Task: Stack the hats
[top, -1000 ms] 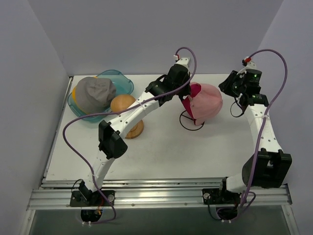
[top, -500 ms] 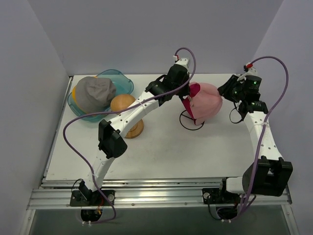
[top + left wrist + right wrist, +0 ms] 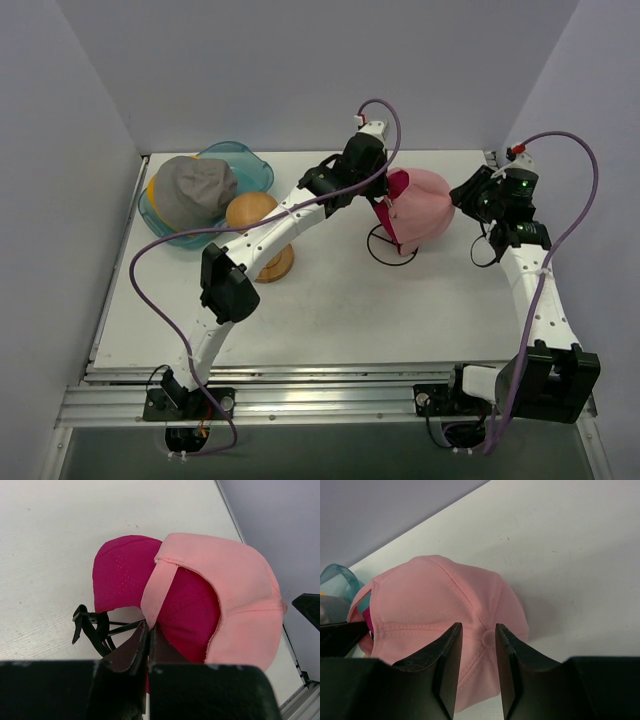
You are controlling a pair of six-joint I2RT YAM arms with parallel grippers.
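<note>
A light pink cap (image 3: 425, 204) sits over a magenta cap (image 3: 385, 212) on a black wire stand (image 3: 391, 248) at the table's back middle. My left gripper (image 3: 149, 626) is shut on the pink cap's back strap (image 3: 156, 592), with the magenta cap (image 3: 187, 602) showing underneath. My right gripper (image 3: 478, 630) is open, its jaws to either side of the pink cap's top button (image 3: 488, 638), above the crown (image 3: 435, 610). A grey cap (image 3: 193, 188) lies on a yellow-orange hat (image 3: 152, 190) in the tub at the back left.
A translucent teal tub (image 3: 245, 162) holds the grey cap at the back left. A round-topped wooden hat stand (image 3: 253, 214) stands beside it, behind my left arm. Grey walls close in on the left, back and right.
My right gripper has shifted nearer, staying at the pink cap. My left gripper stays shut on the strap; the caps have barely moved.
</note>
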